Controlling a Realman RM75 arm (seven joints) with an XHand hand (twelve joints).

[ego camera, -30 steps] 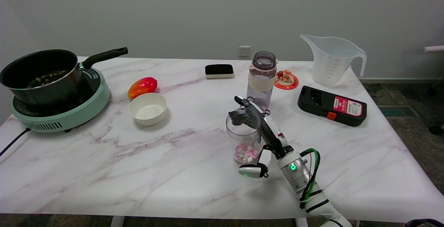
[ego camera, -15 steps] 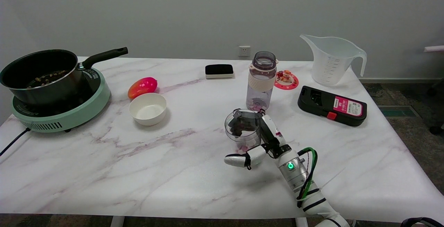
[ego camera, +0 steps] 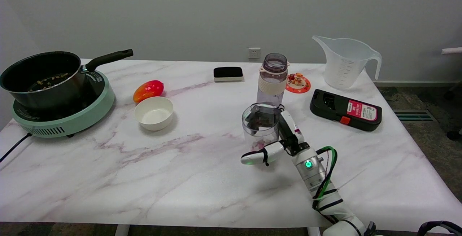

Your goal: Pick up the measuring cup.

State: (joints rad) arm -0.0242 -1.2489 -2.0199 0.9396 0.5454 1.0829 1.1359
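A plain grey wall with a socket closes the room behind a white counter veined in pink and grey.

Far to the left of my fingers, a green induction cooker carries a black pan, its handle pointing back and right. Well beyond my fingers to the right, a large translucent jug stands at the counter's far corner. A black box with a red label lies flat to their right. A clear bottle stands upright just behind them.

Left of my fingers, well apart, sit a white bowl and a red-orange fruit beyond it. A black block and a small red coaster lie farther back.

My right hand holds the measuring cup, a small clear tumbler. My dark fingers curl around its upper wall on the far side, while the thumb sticks out leftward below it. The cup's long axis is close to vertical, mouth up, with pink bits at its bottom. I cannot tell whether its base clears the counter.
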